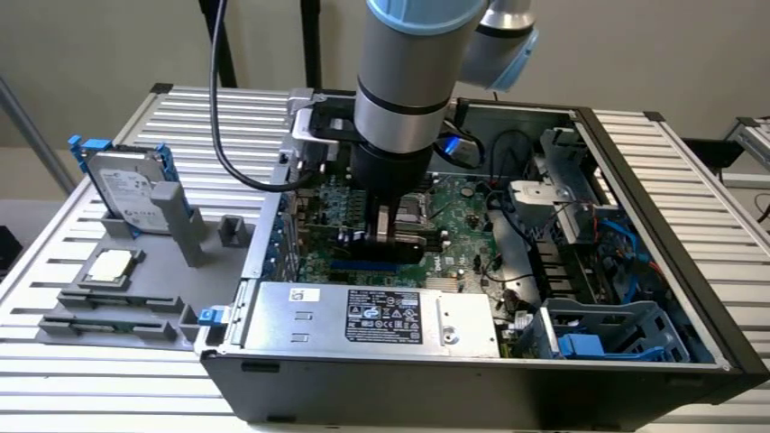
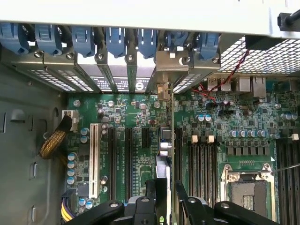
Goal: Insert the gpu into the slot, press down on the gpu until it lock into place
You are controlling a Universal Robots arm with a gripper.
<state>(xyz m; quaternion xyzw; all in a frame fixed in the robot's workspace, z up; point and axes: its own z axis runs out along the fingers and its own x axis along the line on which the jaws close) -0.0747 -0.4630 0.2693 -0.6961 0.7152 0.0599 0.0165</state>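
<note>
The gpu (image 1: 388, 242) stands on edge inside the open computer case, black shroud facing the exterior view's front. My gripper (image 1: 385, 236) comes straight down from above and is shut on it. In the wrist view the gpu (image 2: 165, 154) runs edge-on between my two black fingers (image 2: 153, 194), and its silver bracket (image 2: 171, 63) sits against the case's rear wall. The bright-blue slot (image 1: 361, 268) shows just under the card's lower edge on the green motherboard (image 1: 463, 212). Whether the card's edge is down in the slot I cannot tell.
A grey power supply box with a white label (image 1: 373, 316) lies right in front of the card. Black memory slots (image 2: 201, 164) and the silver CPU socket (image 2: 248, 187) flank it. Blue bracket clips (image 2: 117, 40) line the rear wall. A hard drive (image 1: 126, 194) stands outside the case.
</note>
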